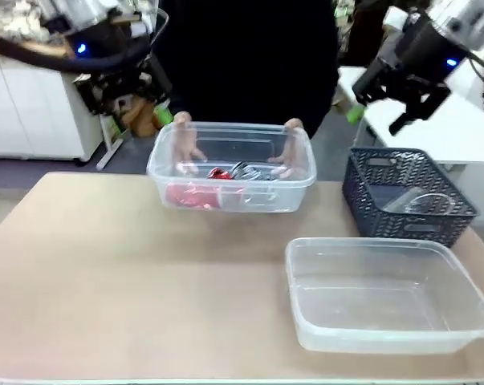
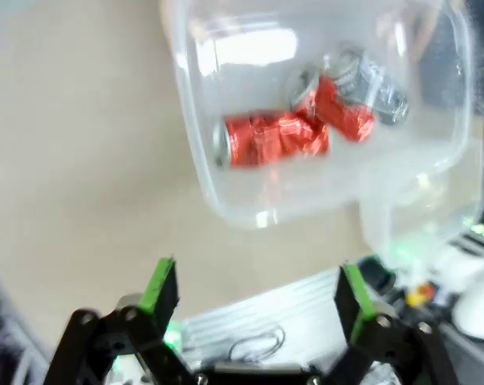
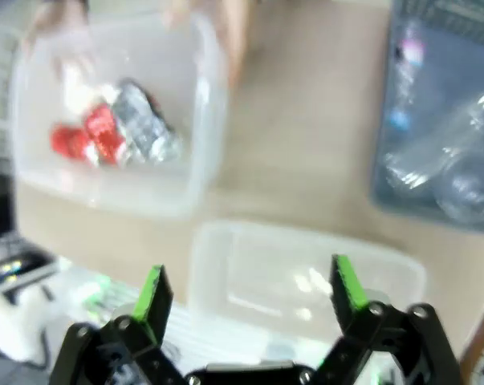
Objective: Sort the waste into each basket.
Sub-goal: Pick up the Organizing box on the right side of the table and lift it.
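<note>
Both released, the left end effector [image 2: 256,273] and right end effector [image 3: 248,273] hang high. Red cans [image 2: 274,138] lie in a clear tub [image 1: 232,127] that a person [image 1: 250,56] holds at the worktop's [image 1: 129,281] far edge. Sorting seems under way or done: the cans lie apart from the plastic.

- Clear tub [image 1: 298,183] at the table's far side, upright, holding crushed red cans [image 1: 219,172] and a silvery can [image 1: 252,171], all lying on their sides.
- Second clear tub [image 1: 370,244] at near right, upright and empty.
- Dark lattice basket [image 1: 360,191] just behind it, holding see-through plastic pieces [image 1: 425,202].
</note>
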Available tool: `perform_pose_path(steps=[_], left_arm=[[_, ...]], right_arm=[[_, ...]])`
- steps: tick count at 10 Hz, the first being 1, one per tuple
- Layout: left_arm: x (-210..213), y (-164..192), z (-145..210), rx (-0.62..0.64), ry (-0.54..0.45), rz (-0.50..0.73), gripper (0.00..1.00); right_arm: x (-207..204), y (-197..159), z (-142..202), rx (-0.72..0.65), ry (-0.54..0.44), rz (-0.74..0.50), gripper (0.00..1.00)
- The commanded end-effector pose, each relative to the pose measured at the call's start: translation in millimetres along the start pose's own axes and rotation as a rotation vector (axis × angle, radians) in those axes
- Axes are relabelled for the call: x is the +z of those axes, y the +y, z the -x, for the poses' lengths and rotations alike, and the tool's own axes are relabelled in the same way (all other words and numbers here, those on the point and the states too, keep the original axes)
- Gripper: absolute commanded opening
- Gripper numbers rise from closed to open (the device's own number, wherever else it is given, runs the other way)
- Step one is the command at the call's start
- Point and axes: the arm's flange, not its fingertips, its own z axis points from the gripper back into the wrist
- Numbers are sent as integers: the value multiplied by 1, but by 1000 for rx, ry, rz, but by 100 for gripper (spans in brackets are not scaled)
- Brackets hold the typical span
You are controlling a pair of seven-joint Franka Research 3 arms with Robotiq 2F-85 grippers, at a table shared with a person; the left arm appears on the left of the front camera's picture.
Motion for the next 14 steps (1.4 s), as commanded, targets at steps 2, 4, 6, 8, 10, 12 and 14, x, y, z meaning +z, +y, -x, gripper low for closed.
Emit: perform_pose_path(steps=[2,4,6,8,10,12,14], left_arm=[[-14,-31,53,-160,65,-54,100],[-37,-54,38,-203,139,-23,100],[-11,-46,66,-140,77,-43,100],[-50,-81,46,-120,108,-10,100],[-114,-131,41,59,91,69,100],[-178,-172,56,24,255,56,100],[-198,-179,65,-82,426,55,100]], right_arm=[[37,-58,88,73,-50,154,100],[21,-78,97,87,-72,187,100],[48,-54,101,60,-32,145,100],[38,-64,108,67,-40,169,100],[-11,-106,132,19,94,157,100],[-51,-141,165,-93,225,210,100],[-53,-149,183,-179,192,265,100]])
